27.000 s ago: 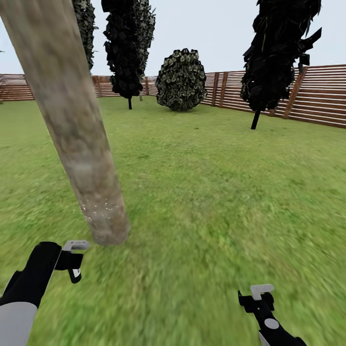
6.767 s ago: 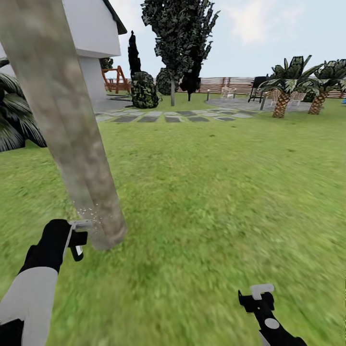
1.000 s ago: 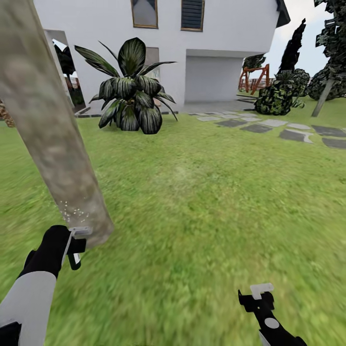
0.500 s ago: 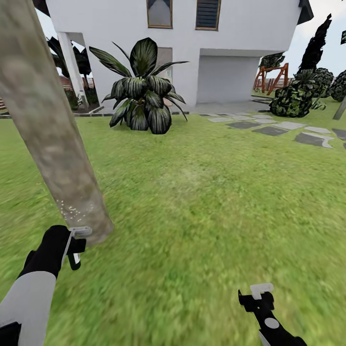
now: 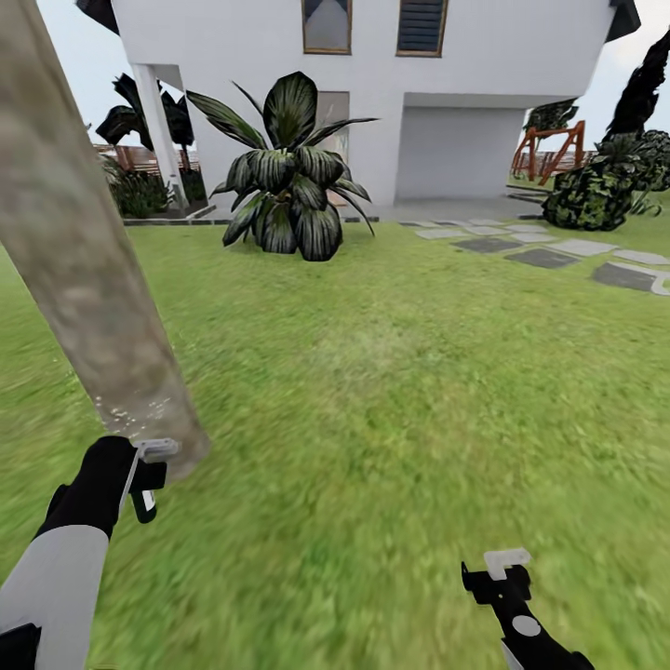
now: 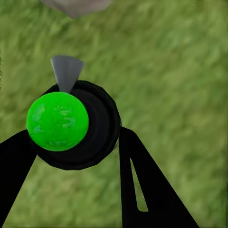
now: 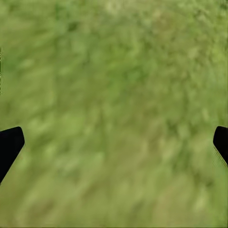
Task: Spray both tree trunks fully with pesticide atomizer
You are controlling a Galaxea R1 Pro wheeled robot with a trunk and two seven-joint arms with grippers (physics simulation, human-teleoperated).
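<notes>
Two robot arms reach forward over a green lawn [image 5: 400,391] in the head view. At the near left, the left end effector [image 5: 144,475] sits just beside the base of a thick, mottled grey-brown tree trunk [image 5: 84,270], which leans from the top left corner down to the grass. A scatter of small white specks marks the trunk just above the end effector.

Seen from the left wrist, the two black fingers [image 6: 142,185] of the left end effector pinch a black round-bodied pesticide atomizer with a bright green cap [image 6: 71,124]; a grey nozzle points from it toward the pale foot of the trunk [image 6: 76,5].

At the near right, the right end effector [image 5: 502,572] hangs above bare grass. In the right wrist view its black fingertips [image 7: 9,145] stand wide apart at the two edges, with nothing between them but lawn.

To the right of the trunk the lawn lies open from the near ground to the far side. At the far edge stands a white house [image 5: 484,56], with a large dark-green broad-leaved plant [image 5: 288,177] in front of it. Grey stepping stones [image 5: 558,253] run along the far right, past a dark leafy bush [image 5: 596,191] and an orange-brown wooden frame [image 5: 549,149]. At the far left, behind a white post, a strip of brown slatted fence [image 5: 130,156] shows.
</notes>
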